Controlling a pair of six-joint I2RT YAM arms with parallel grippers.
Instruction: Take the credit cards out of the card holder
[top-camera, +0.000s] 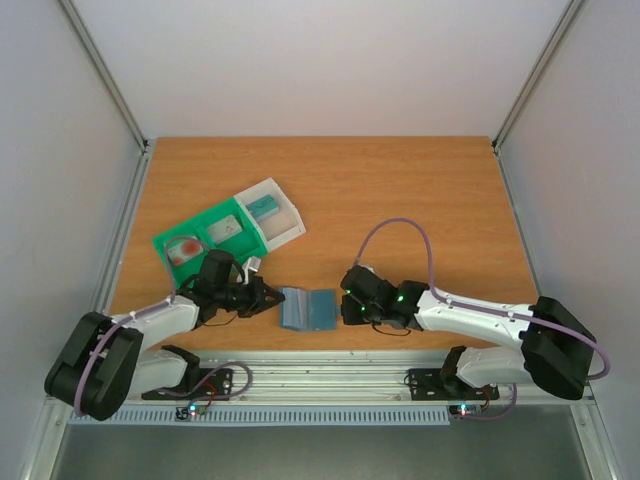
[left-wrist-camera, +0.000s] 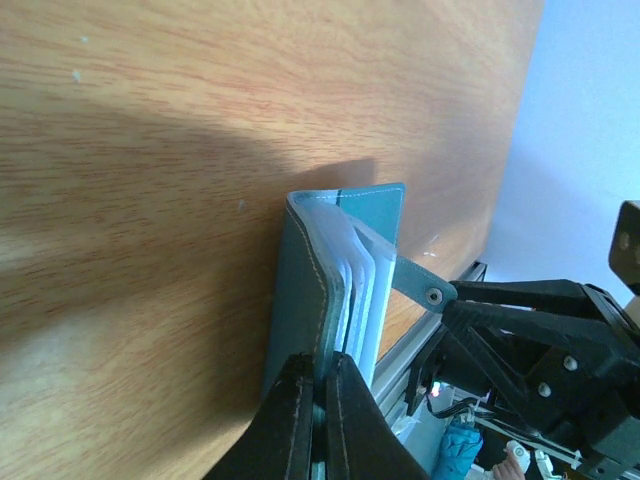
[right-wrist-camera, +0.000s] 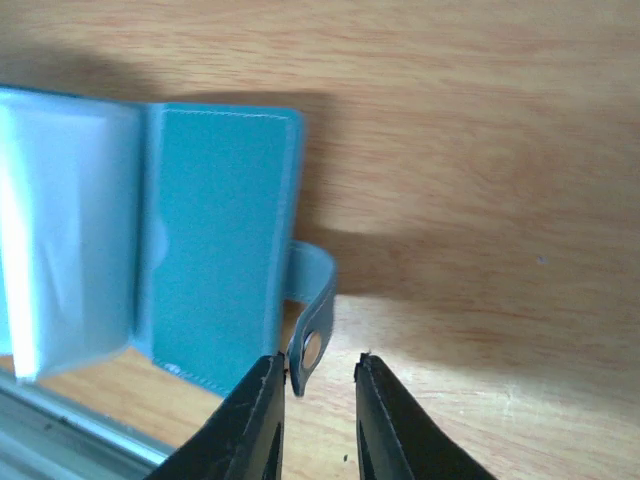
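Closest to the left wrist lens, the left jaws were pressed together on the bottom edge of the card holder's (left-wrist-camera: 300, 290) cover, no gap showing between the dark fingers (left-wrist-camera: 290, 420). The left arm (top-camera: 150, 320) lay low across the bench (top-camera: 400, 190), reaching rightward, its wrist just beside the holder. The right arm (top-camera: 470, 318) mirrored it from the other side, forearm stretched low toward the holder's right edge. The right jaws stood slightly apart and gripped nothing; the snap end of the side tab (right-wrist-camera: 312, 300) sat in the gap, against the inner face of one finger.

The card holder (top-camera: 308, 308) lay spread open near the front edge of the bench, between the two wrists. It was slate-blue, matte, with pale stitching along its rims. Pale, glossy leaves (left-wrist-camera: 360, 280) fanned up from its spine; I could not tell credit cards from clear sleeves among them. The tab was a curved strap with a round metal snap.

Behind the left arm sat a green-and-clear plastic tray (top-camera: 225, 230), a teal card (top-camera: 264, 207) in one clear compartment.
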